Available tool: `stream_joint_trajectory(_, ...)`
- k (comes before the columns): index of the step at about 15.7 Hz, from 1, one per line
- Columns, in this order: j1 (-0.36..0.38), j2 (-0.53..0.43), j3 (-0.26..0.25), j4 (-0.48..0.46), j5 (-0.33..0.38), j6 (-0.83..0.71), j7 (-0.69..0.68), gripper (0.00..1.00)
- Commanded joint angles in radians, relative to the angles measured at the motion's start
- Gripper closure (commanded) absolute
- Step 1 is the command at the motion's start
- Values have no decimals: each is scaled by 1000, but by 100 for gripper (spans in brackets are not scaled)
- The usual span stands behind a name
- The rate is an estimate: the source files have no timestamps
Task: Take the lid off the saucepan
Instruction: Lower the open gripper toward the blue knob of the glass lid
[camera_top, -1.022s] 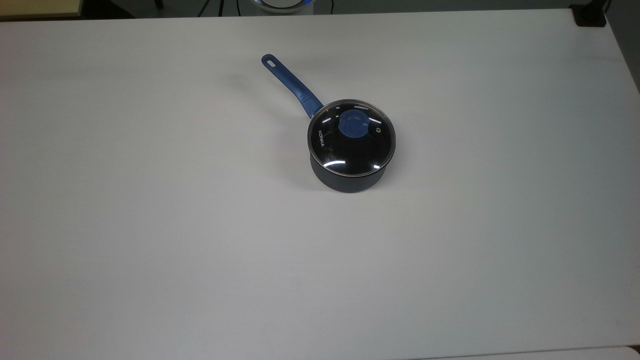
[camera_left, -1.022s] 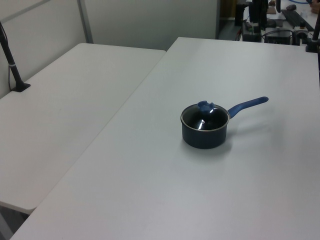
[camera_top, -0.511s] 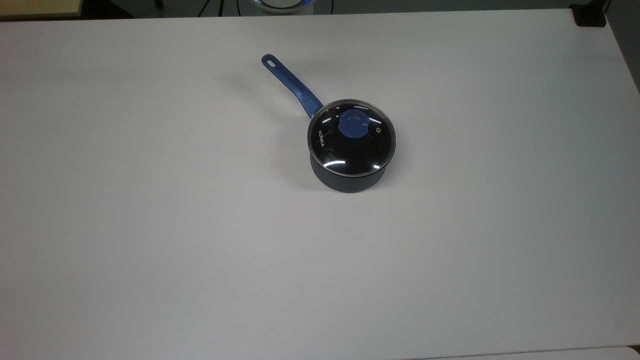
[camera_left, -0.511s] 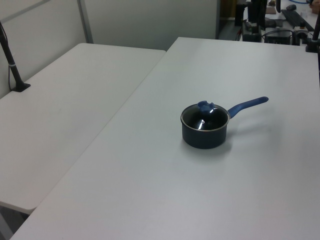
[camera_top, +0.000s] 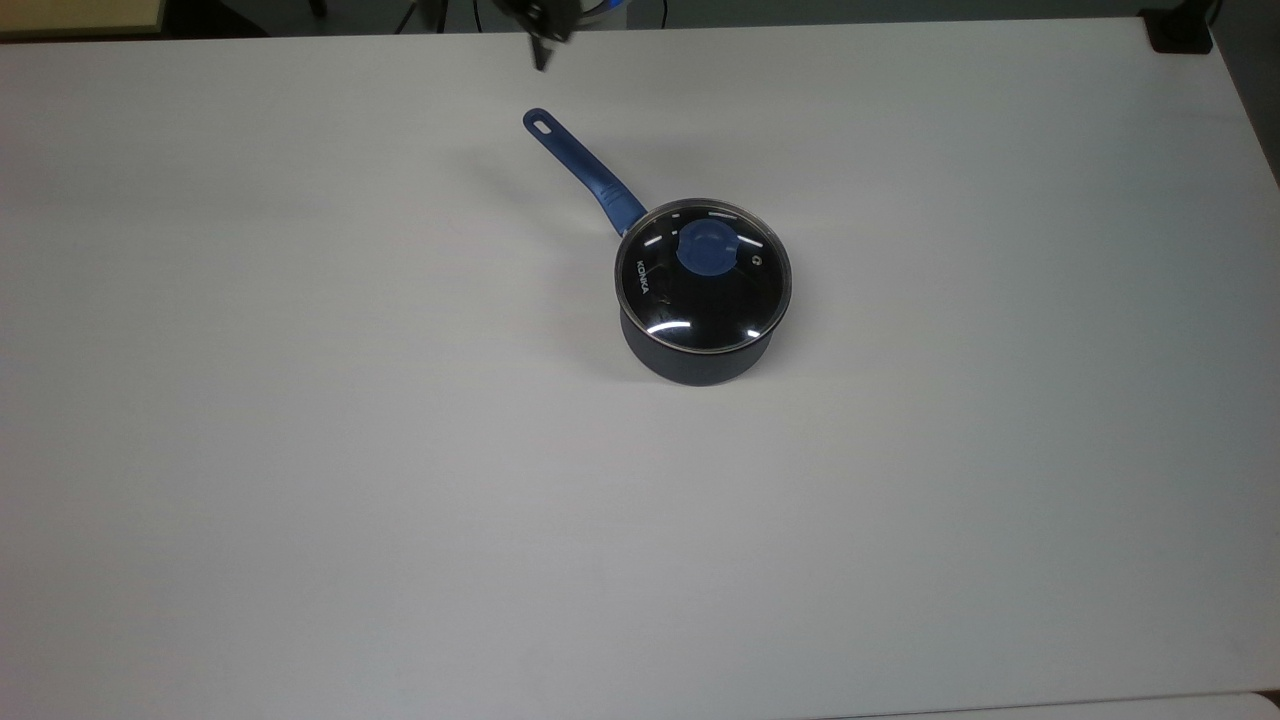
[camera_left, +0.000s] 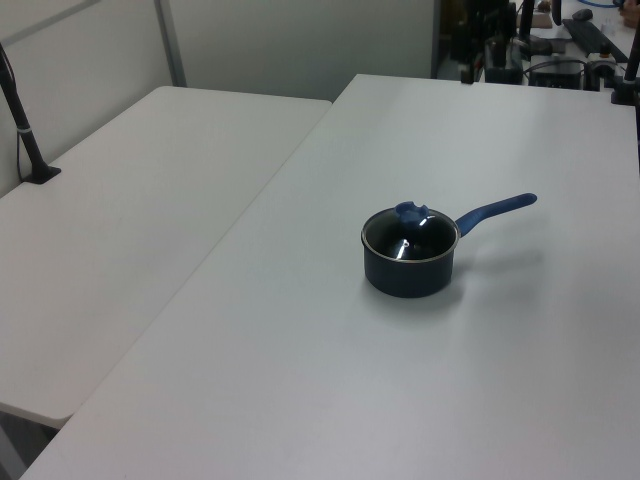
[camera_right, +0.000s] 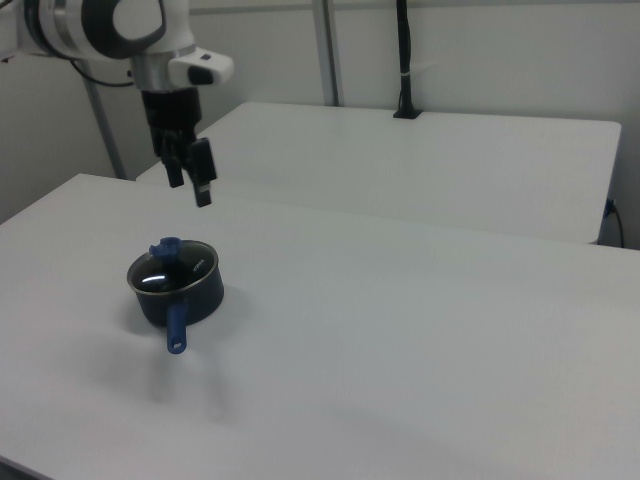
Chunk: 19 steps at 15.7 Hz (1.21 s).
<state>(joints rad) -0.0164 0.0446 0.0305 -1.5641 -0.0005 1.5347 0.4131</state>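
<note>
White tabletop (camera_top: 300, 450) spans the work area, with a second white table (camera_right: 450, 160) adjoining it and pale partition walls behind.

Gripper (camera_right: 190, 178): hangs in the air in the upper left of the right view, fingers pointing down and set apart, nothing between them. In the top view its dark tip (camera_top: 541, 40) enters at the top edge, centre-left.

Saucepan (camera_top: 695, 355): stands upright on the tabletop near frame centre in the top view, well apart from the gripper. In the right view it sits below the gripper, toward the lower left of the frame. Its blue handle (camera_top: 585, 172) runs toward the upper left of the top view, the slotted end nearest the gripper tip but clear of it.

Lid (camera_top: 703, 275): seated flat on the saucepan rim, blue knob (camera_top: 707, 247) at its centre, white lettering toward the top view's left. No contact with the gripper.
</note>
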Motion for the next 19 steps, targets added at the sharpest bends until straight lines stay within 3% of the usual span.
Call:
stream_joint_trajectory(1, 0, -25, 80, -121, 16, 114, 192, 0)
stream_joint_trajectory(5, -2, -31, 158, -246, 16, 312, 387, 0)
stream_joint_trajectory(9, 1, -19, 186, -333, 14, 455, 446, 0)
stream_joint_trajectory(12, 10, 20, 187, -343, 14, 515, 512, 0)
stream_joint_trajectory(19, 47, 104, 189, -309, -9, 524, 498, 0)
